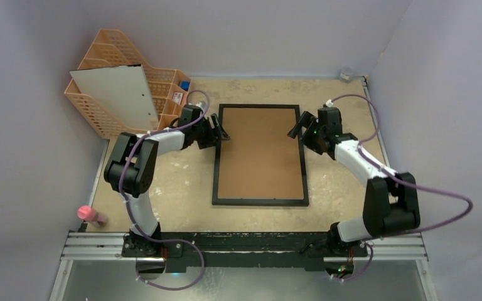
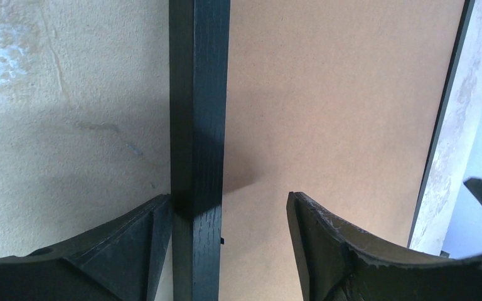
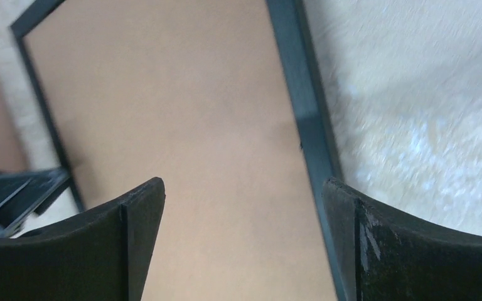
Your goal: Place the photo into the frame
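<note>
Apparently early days: frame face down, photo nowhere in sight

Nearest the arm bases, a pink bottle (image 1: 91, 215) sits at the near-left corner of the table (image 1: 182, 182), well apart from the work. Mid-table, the frame (image 1: 260, 155) lies flat, back up, w/ its brown board (image 1: 260, 125) filling the black border. The photo doesn't show in any view, so I can't tell if it's already shut in under that board or kept somewhere out of sight. My read: prob. not in yet. That would leave getting the back open, laying the print in and closing up. If it is inside, only a check is left.

Jaws next, both at the far half of the frame. The left gripper (image 2: 229, 204) is spread wide, straddling the frame's left side. One finger sits right at the outer face of the black strip, touching or just beside it, can't say which. The other hangs over the brown board, apart from the strip. It pinches nothing. The right gripper (image 3: 243, 188) is spread at least as wide above the frame's right side, w/ the strip passing btw its fingers, closer to the outer one. That view is a bit blurred and no contact is evident. It holds nothing.

Farthest back, on the left, an orange organiser (image 1: 100, 69) has a white board (image 1: 116, 97) leaning against it.
</note>
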`<control>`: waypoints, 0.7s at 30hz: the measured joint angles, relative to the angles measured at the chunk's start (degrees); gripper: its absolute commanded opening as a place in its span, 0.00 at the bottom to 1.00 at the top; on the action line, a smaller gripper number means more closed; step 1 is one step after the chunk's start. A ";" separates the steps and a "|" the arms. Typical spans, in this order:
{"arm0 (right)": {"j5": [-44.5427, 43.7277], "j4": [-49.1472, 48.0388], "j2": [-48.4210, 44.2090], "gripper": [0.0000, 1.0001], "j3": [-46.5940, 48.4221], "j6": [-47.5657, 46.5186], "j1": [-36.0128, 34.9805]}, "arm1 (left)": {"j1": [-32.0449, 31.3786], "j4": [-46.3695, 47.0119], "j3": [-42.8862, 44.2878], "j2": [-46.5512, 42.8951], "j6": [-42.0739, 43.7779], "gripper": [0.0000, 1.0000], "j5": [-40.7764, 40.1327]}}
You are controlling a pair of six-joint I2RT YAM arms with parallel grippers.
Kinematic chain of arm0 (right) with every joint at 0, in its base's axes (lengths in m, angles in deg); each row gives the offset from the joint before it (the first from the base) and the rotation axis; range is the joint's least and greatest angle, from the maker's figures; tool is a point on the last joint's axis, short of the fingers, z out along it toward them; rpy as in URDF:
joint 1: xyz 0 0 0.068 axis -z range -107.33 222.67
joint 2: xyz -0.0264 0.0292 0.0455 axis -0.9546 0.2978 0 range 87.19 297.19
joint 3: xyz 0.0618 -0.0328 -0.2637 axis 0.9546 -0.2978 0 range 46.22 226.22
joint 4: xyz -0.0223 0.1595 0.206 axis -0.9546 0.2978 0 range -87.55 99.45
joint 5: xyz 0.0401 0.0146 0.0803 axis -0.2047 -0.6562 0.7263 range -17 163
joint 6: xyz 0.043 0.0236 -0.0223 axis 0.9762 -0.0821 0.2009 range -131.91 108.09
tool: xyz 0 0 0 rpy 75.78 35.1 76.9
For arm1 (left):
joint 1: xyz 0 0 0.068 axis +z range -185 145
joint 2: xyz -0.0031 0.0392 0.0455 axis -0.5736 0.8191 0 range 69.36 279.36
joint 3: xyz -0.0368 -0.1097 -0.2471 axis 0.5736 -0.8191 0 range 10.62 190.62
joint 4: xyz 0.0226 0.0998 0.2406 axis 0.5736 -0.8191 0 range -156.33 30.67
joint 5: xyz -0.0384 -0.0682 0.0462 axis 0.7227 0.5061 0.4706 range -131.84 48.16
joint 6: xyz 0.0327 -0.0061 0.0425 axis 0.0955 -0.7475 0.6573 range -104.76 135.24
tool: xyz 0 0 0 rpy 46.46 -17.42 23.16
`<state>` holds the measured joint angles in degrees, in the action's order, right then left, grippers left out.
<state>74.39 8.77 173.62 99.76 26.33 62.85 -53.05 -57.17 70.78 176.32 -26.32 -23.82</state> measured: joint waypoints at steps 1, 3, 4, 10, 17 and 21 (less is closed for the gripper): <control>0.85 -0.04 -2.67 0.95 -1.57 1.05 0.02 | 0.02 0.07 0.09 0.09 -0.02 0.70 0.15; 4.28 -0.26 -6.82 0.93 -4.66 2.78 0.04 | 0.02 0.46 0.24 0.33 -0.04 0.70 0.59; 6.27 -0.26 -8.13 0.93 -6.14 3.37 0.11 | 0.02 0.70 0.33 0.48 -0.07 0.70 0.83; 19.45 1.51 -9.92 0.91 -14.45 2.82 0.09 | 0.02 1.53 0.37 0.90 -0.37 0.70 1.75; 28.70 7.96 -16.33 0.91 -19.47 1.33 0.07 | 0.02 1.16 1.09 1.38 0.24 0.70 2.29; 29.70 12.72 -19.12 0.90 -20.81 0.66 0.02 | 0.02 1.27 1.07 1.40 0.37 0.70 2.40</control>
<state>104.09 21.49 154.50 78.95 26.99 62.87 -53.02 -55.91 71.85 177.72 -25.95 -21.42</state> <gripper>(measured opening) 0.905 0.695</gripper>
